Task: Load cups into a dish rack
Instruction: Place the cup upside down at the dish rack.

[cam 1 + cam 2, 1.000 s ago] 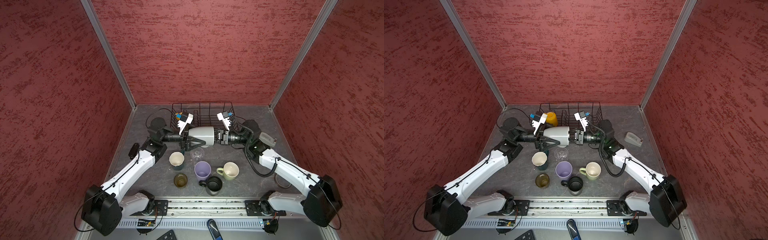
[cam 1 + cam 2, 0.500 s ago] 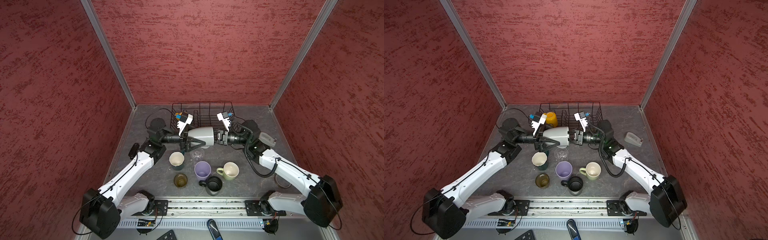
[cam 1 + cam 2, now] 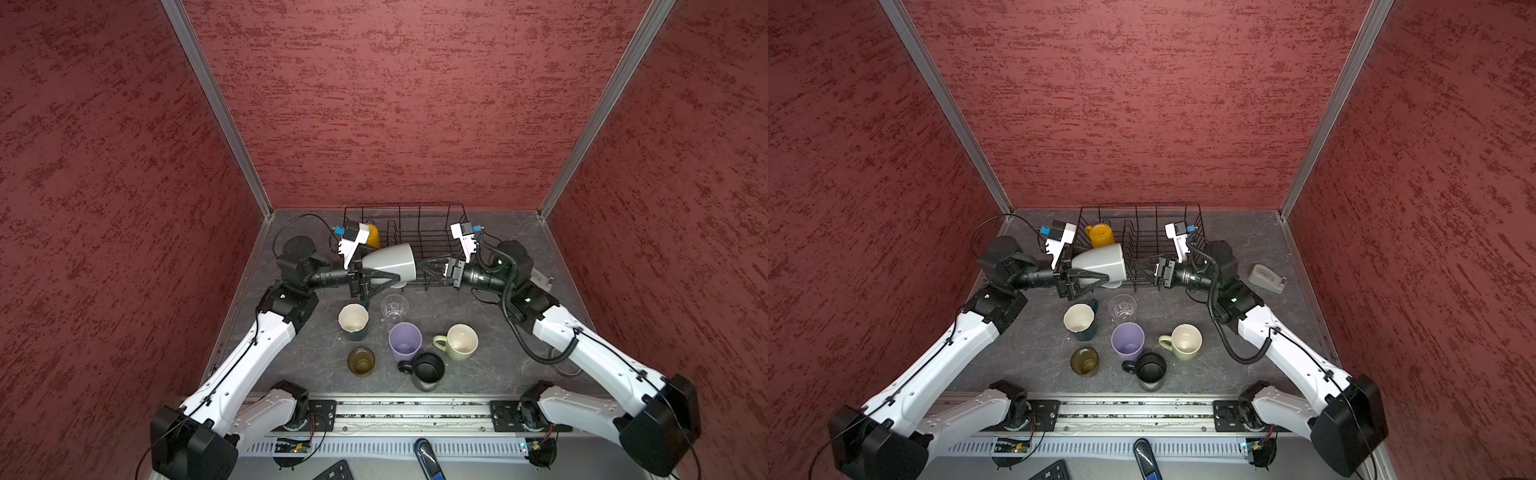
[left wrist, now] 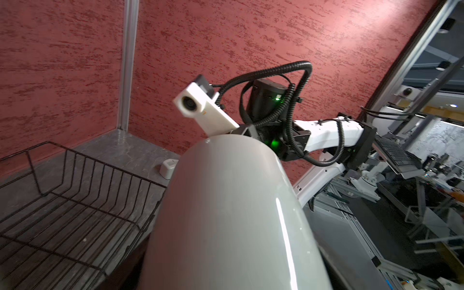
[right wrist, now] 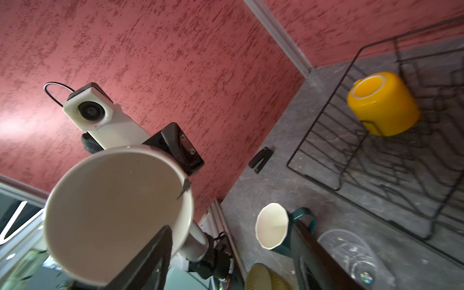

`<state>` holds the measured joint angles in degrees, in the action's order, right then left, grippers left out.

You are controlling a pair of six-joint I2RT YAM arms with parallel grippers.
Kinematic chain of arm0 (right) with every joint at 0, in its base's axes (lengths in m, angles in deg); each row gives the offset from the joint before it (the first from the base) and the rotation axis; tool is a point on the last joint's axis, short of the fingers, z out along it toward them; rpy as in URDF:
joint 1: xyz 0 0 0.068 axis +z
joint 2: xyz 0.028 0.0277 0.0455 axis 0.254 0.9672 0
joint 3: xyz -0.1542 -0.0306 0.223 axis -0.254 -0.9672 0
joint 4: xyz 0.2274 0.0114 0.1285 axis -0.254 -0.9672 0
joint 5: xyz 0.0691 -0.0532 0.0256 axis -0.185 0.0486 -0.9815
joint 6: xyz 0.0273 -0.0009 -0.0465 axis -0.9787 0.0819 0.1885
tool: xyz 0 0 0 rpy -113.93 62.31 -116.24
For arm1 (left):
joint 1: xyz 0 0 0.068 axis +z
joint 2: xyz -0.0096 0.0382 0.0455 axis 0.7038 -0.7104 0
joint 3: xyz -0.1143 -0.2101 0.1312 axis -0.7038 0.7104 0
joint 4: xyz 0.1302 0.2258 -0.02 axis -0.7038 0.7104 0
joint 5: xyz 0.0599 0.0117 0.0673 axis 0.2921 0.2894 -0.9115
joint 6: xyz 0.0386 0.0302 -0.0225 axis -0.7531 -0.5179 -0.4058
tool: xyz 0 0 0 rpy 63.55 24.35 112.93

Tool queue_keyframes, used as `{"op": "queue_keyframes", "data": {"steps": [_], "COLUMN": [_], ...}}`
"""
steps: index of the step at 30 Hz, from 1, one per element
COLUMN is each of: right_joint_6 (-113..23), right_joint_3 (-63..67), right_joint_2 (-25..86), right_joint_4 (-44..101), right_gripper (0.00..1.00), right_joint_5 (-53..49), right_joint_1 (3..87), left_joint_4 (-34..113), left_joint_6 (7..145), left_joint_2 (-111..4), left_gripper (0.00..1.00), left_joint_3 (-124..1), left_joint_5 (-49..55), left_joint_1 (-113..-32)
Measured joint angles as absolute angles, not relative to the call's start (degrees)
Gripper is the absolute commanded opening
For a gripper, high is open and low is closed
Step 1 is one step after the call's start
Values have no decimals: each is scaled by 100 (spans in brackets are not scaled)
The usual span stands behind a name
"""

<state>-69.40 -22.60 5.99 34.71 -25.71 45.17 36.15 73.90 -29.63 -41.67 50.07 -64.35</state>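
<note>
A grey mug [image 3: 390, 262] [image 3: 1100, 262] hangs on its side in front of the black wire dish rack [image 3: 419, 205] [image 3: 1142, 208], mouth toward the right. My left gripper [image 3: 384, 272] is shut on its body; the mug [image 4: 226, 213] hides the jaws in the left wrist view. The right gripper [image 3: 428, 270] [image 5: 231, 226] stands open just beyond the mug's mouth [image 5: 118, 216], holding nothing. A yellow mug [image 3: 1099, 235] [image 5: 383, 104] sits in the rack's left end. On the table stand a teal mug [image 3: 353, 322], clear glass [image 3: 392, 307], lilac tumbler [image 3: 405, 343], pale green mug [image 3: 459, 340], black mug [image 3: 428, 370] and amber glass [image 3: 360, 360].
A grey tape dispenser [image 3: 1266, 278] lies right of the rack, behind the right arm. A small black stapler [image 5: 261, 159] lies left of the rack. Red walls close in three sides, and a metal rail [image 3: 415, 409] runs along the front edge.
The right gripper opened, let go of the grey mug and drew back a little to the right. The left gripper kept the mug and shifted it slightly left.
</note>
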Motion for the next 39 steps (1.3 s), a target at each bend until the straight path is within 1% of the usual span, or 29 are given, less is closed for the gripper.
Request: {"op": "queue_keyframes", "data": {"steps": [1,6,12,17,19,25,30,33,39], "right_joint_6": [-6866,-6595,-6435,-6343,-6280,-6151,-6107,-6088,-6003], "right_joint_3": [-2260,-2249,-2249,-2249,-2249,-2247,-2247,-2247,-2247], "right_joint_2": [486,99,79,86,75,9,-48,-48,-58], "right_joint_4": [3325,2654,2171,2024,1965,1830,1819,1819,1812], "right_gripper": [91,98,99,99,99,99,99,99,99], "right_joint_5": [-2374,-1581,-1021,-735,-615,-429,-383,-383,-381], "right_joint_1": [4480,4329,4216,4198,4198,4194,4185,4185,4176], "left_joint_4": [3884,5576,7294,8330,8725,9628,10216,10415,10592], "left_joint_6": [7305,6643,6112,5996,5946,5764,5596,5436,5056], "left_joint_2": [-2963,-3038,-3468,-4032,-4288,-5027,-5744,-6052,-6384], "left_gripper": [0,0,0,0,0,0,0,0,0], "left_joint_3": [-4263,-5089,-6125,-6656,-6840,-7456,-8051,-8224,-8460], "left_joint_5": [4904,4034,2788,1715,1156,-223,-1214,-1620,-1985], "left_joint_1": [-6365,-6275,-6279,-6360,-6507,-7060,-7322,-7433,-7486]}}
